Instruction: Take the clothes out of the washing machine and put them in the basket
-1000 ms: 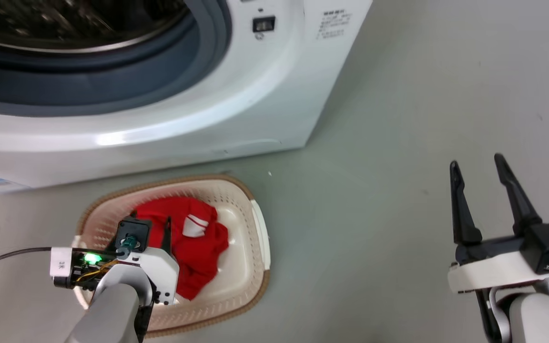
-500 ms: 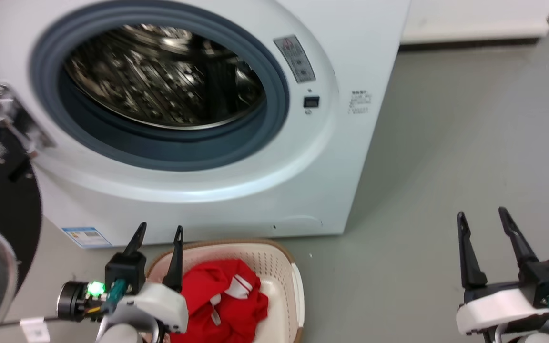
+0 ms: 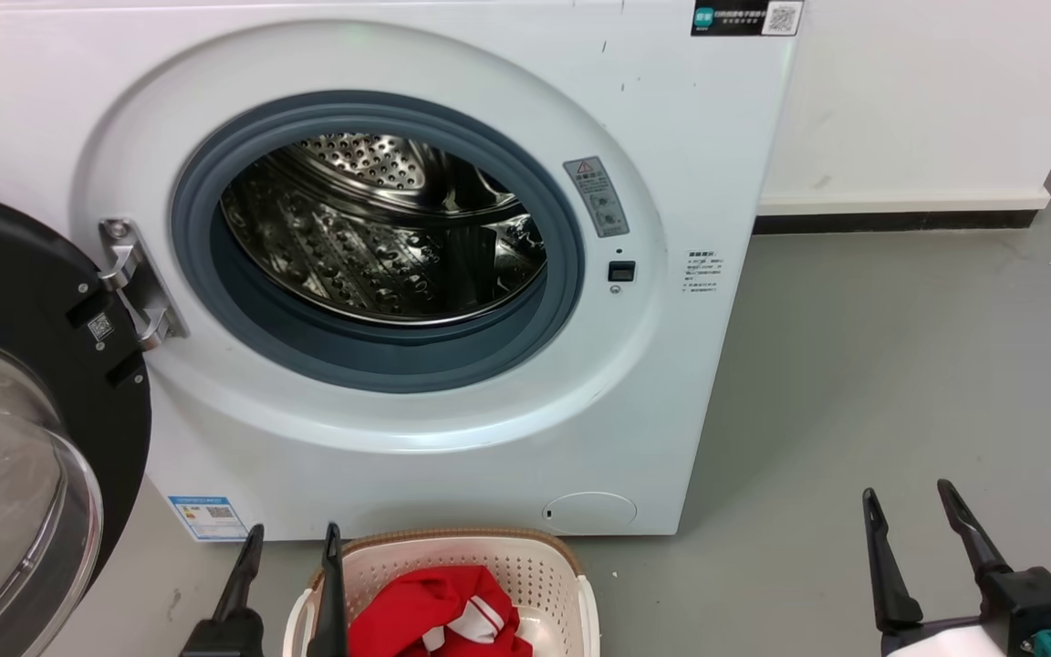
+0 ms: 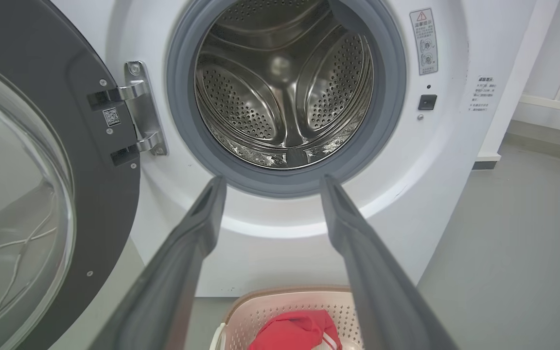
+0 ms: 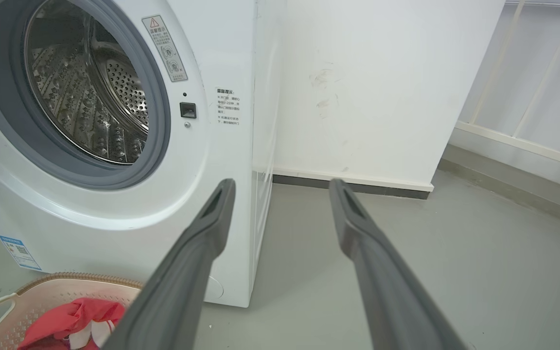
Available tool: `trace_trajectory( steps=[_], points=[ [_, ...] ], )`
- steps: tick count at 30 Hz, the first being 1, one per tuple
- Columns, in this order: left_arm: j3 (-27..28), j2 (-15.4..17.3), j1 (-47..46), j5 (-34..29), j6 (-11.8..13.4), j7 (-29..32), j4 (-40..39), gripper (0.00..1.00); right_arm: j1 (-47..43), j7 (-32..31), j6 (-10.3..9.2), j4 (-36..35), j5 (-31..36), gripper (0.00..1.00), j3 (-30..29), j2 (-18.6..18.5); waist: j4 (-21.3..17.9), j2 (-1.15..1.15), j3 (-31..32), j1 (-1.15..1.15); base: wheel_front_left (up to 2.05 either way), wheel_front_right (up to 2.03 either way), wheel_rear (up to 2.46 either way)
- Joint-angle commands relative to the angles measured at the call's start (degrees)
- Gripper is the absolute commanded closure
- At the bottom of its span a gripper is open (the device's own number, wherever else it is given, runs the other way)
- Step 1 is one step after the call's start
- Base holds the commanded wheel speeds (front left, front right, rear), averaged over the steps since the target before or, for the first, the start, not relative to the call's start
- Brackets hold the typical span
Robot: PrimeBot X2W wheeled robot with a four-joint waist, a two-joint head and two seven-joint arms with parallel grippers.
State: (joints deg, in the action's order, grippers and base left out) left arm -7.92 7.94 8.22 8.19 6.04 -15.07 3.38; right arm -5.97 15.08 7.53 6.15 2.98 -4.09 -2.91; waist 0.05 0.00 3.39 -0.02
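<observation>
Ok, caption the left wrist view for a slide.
Open left gripper faces the washing machine; red clothes lie in the basket.

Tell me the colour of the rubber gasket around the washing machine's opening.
The gasket is a plain blue-grey, clearest in the head view.

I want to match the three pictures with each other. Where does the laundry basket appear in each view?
Head view: the basket is at the bottom centre, on the floor before the washing machine.
Left wrist view: bottom centre, framed by the left gripper.
Right wrist view: bottom left corner, cut by the edge.
Shared landmark: the small black square right of the grey gasket.
</observation>
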Motion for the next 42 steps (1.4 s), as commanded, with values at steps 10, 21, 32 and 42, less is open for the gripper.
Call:
trace_trajectory(
  steps=[10, 21, 32, 42],
  points=[
    [1.7, -2.2, 3.2, -3.6, -0.8, -0.2, -2.5, 0.00, -1.0, 0.1, -0.07, -0.1, -0.5, 0.00, 0.3, 0.0, -1.2, 0.00, 0.8, 0.02, 0.00, 0.00, 0.00],
    [3.8, -3.4, 2.1, -4.9, -1.4, -0.2, -2.3, 0.00, -0.4, 0.1, -0.07, 0.1, -0.8, 0.00, 0.5, 0.0, -1.7, 0.00, 0.5, 0.02, 0.00, 0.00, 0.00],
    [4.3, -4.0, 2.5, -4.7, -1.9, 0.1, -2.0, 1.00, -0.4, -0.1, 0.01, 1.3, -0.7, 1.00, 0.5, 0.0, -1.8, 0.00, 0.4, 0.02, 0.00, 0.00, 0.00],
    [5.5, -3.8, 0.2, 9.1, -3.6, 3.1, 0.3, 1.00, 1.7, -3.7, -0.01, 2.9, -14.9, 1.00, -0.1, 0.0, -1.6, 0.00, 0.1, 0.02, 0.00, 0.00, 0.00]
  ],
)
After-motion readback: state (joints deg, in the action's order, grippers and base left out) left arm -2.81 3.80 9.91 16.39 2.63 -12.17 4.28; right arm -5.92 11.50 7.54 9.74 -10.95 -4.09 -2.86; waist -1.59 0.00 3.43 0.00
